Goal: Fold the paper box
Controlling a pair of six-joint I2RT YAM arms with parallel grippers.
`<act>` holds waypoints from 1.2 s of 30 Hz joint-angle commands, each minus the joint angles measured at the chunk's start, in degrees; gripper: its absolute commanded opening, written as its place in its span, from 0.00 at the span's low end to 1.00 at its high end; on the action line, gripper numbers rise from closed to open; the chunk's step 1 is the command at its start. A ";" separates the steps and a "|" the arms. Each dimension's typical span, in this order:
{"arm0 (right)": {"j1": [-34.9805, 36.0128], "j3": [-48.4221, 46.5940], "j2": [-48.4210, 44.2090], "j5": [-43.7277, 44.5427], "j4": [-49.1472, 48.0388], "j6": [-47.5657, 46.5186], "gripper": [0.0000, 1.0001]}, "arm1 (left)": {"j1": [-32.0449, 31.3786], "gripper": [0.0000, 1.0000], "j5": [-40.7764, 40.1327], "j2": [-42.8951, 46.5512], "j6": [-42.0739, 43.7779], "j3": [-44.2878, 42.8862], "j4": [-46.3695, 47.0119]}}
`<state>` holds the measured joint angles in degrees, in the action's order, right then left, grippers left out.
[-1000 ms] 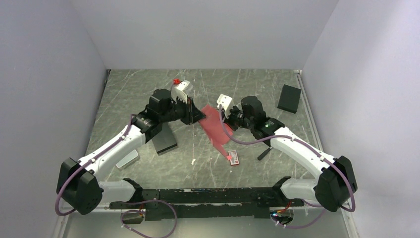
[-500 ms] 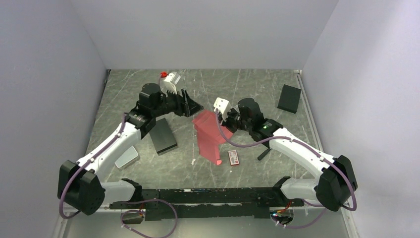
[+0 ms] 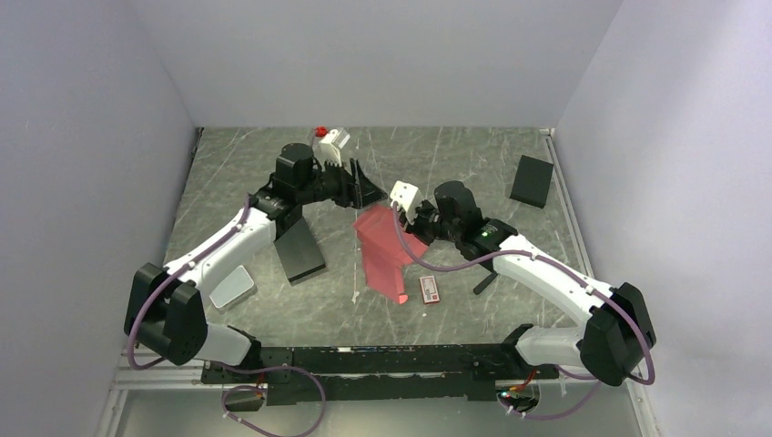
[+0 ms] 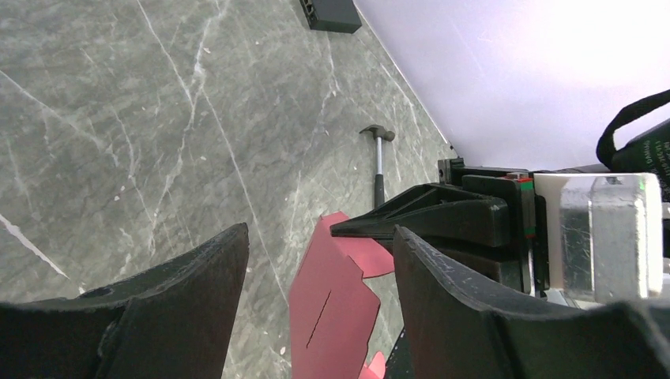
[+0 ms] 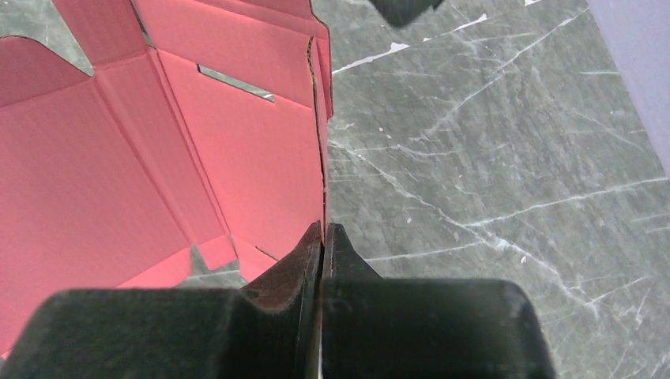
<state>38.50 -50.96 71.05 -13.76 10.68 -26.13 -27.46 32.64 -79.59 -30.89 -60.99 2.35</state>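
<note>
Overhead view first: box (image 3: 382,250) is held up as a partly folded red sheet above the table (image 3: 237,164) between my arms; my right gripper (image 3: 410,223) sits at its right edge; my left gripper (image 3: 360,187) hangs just past its far end, touching nothing. Left wrist: that gripper is spread wide, with only stone and the sheet's far flaps below the gap. Right wrist: jaws pinched tight on the sheet's thin side edge, which is raised off the table. To fold well, I judge the right should hold this edge steady; the left should come down beside a crease, not mid-panel; press slowly, so the thin card bends on its score without buckling or slipping.
</note>
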 commanded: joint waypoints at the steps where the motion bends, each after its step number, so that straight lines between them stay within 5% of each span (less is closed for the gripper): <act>1: 0.37 -2.39 0.12 0.96 -0.65 -0.55 0.00 | -0.99 0.70 0.67 -1.15 -0.15 -3.07 1.05; 13: 0.42 -2.57 0.09 2.51 -0.91 -0.14 0.00 | -1.50 0.59 2.54 -2.74 2.24 -4.64 -3.97; 36: 0.43 -2.92 0.88 4.45 -0.97 0.42 0.00 | -2.27 0.58 4.94 -4.26 5.45 -7.21 -9.72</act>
<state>38.70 -51.07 72.05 -10.41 10.68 -26.11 -29.41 35.66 -84.07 -26.63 -65.58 -6.85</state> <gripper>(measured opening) 0.018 0.579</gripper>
